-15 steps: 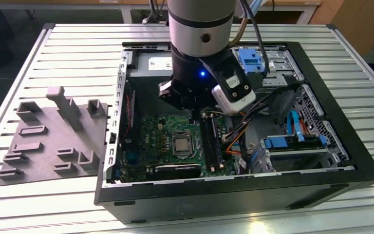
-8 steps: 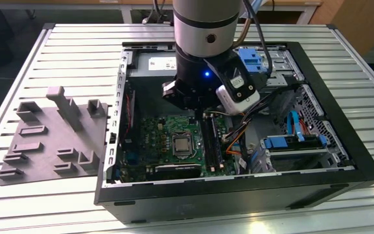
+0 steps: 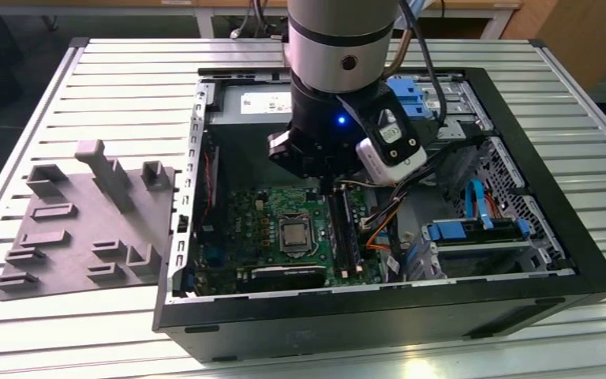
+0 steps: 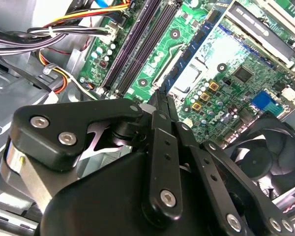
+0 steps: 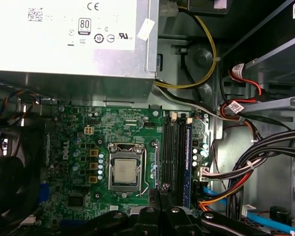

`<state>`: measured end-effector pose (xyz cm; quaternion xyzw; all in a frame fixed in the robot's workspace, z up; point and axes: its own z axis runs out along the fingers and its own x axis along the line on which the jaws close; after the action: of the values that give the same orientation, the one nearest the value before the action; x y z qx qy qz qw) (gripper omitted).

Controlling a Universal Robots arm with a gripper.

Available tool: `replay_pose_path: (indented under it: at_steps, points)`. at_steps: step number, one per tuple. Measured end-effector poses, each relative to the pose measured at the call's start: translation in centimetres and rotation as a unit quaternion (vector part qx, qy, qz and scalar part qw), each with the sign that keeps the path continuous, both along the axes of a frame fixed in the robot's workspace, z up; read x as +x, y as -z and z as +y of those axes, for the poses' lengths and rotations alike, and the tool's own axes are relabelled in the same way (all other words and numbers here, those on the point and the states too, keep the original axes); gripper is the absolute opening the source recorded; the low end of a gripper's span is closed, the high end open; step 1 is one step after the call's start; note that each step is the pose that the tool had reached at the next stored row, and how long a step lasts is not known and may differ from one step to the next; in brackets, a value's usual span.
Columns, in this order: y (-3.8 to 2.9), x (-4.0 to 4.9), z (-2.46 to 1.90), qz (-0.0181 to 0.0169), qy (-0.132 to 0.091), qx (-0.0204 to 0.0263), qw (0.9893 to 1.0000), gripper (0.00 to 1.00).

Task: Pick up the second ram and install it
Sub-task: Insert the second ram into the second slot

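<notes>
My gripper [image 3: 330, 188] hangs inside the open computer case [image 3: 387, 304], low over the far end of the memory slot bank [image 3: 343, 233]. In both wrist views its dark fingers stand pressed together, and the gripper [image 4: 160, 96] [image 5: 162, 189] points down at the slots [image 4: 142, 44] [image 5: 176, 152]. A thin stick shows between the fingers. The second ram is in my grip. Long dark strips lie in the slot bank, and I cannot tell a stick from a slot.
The processor [image 5: 124, 171] sits beside the slots on the green motherboard [image 3: 261, 221]. A silver power supply [image 5: 69, 39], bundled cables [image 5: 255, 157] and a black fan [image 4: 265, 152] crowd the case. A grey parts holder [image 3: 82, 229] lies on the slatted table at the exterior view's left.
</notes>
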<state>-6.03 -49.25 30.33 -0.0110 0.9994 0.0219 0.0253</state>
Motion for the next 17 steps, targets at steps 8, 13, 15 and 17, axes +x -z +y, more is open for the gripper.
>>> replay_pose_path:
  at_steps: [8,13,15,17]
  points:
    - [0.05,0.50,0.00,0.0000,0.000,0.0000,1.0000,0.12]
    - [0.25,0.63,0.02,0.0000,0.000,0.0000,1.0000,0.12]
    - [0.35,0.64,0.02,0.0000,0.000,0.0000,1.0000,0.12]
    - [0.50,0.66,0.02,0.0000,0.000,0.0000,1.0000,0.12]
